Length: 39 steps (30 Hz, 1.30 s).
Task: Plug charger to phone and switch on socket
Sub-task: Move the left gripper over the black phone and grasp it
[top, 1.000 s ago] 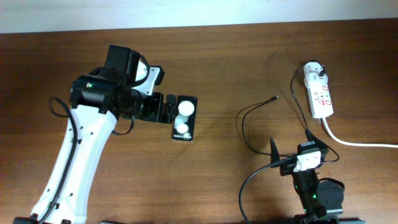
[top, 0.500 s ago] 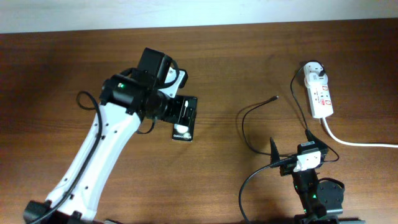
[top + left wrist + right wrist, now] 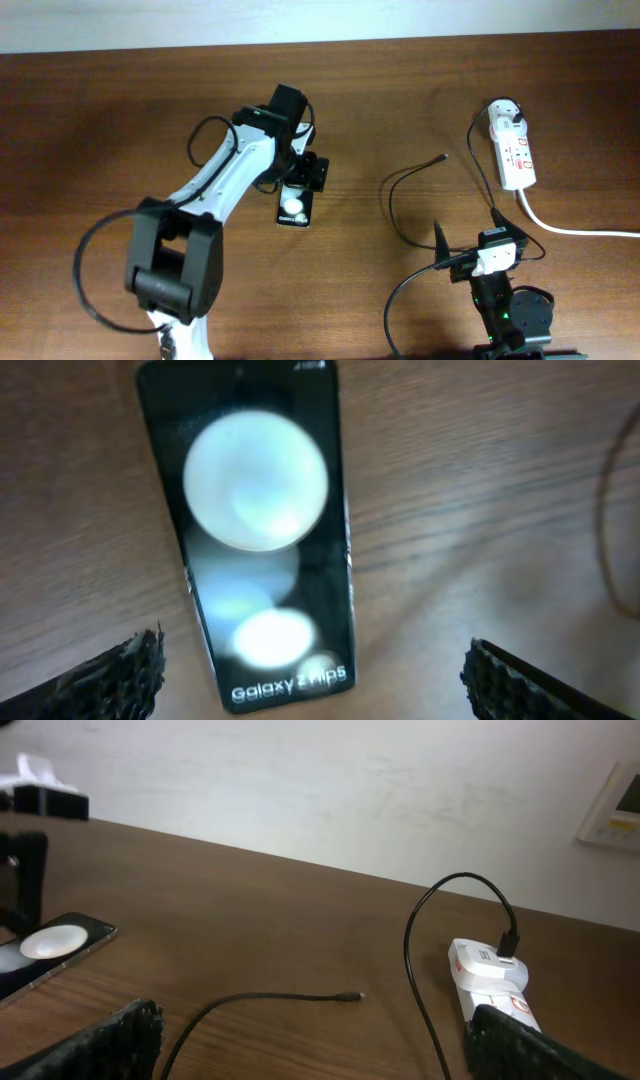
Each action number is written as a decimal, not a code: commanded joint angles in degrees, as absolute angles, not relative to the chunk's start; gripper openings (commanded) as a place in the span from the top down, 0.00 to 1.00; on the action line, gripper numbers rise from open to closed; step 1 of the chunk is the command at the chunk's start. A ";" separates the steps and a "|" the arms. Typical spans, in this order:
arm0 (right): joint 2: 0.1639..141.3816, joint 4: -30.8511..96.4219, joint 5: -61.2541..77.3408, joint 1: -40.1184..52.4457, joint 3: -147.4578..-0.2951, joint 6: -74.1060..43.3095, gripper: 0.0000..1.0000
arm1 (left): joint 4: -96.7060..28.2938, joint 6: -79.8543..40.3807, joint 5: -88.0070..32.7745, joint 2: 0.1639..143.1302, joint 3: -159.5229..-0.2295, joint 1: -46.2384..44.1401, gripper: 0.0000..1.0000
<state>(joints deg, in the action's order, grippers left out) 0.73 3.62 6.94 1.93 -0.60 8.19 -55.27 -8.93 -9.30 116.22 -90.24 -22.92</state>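
- Phone (image 3: 293,208): black, screen up, two white circles lit. It lies flat on the wooden counter (image 3: 120,110) at about the middle, slightly toward the far edge. In the overhead view its far end is hidden under the left arm.
- Left gripper (image 3: 312,682): hangs over the phone with its fingers spread wide and nothing clasped. In the wrist view the phone shows between the two fingertips (image 3: 120,675); they do not touch it.
- Charger (image 3: 420,165): thin black cable. Its connector tip lies loose on bare wood between phone and socket, well apart from both. The cable curls toward the near edge and passes under the right gripper.
- Socket (image 3: 515,155): white strip with red markings, near the far right corner, with a white round plug at its far end. Switch position cannot be told.
- White cord (image 3: 570,230): thick, runs from the socket to the right edge.
- Right gripper (image 3: 318,1042): at the near edge, right of middle, fingers parted and empty, facing tip and socket.
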 commanded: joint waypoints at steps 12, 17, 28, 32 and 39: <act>0.36 3.92 6.90 2.24 -0.32 8.58 0.01 | -47.77 -17.34 -2.50 123.98 -88.16 -23.27 0.01; 0.36 3.92 6.87 2.24 -0.32 8.58 0.01 | -48.69 -17.30 -1.63 126.32 -88.05 -26.41 0.01; 0.36 3.92 6.90 2.24 -0.32 8.58 0.01 | -51.07 -17.32 1.10 126.32 -88.05 -29.10 0.01; 0.36 3.92 6.90 2.24 -0.32 8.58 0.01 | -51.00 -17.34 1.13 126.32 -88.05 -29.10 0.04; 0.36 3.92 6.87 2.24 -0.32 8.58 0.01 | -47.22 -19.73 1.34 126.32 -88.05 -29.10 0.12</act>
<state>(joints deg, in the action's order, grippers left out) 0.73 3.62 6.94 1.93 -0.60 8.19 -47.92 -17.74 2.00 123.72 -89.34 -28.82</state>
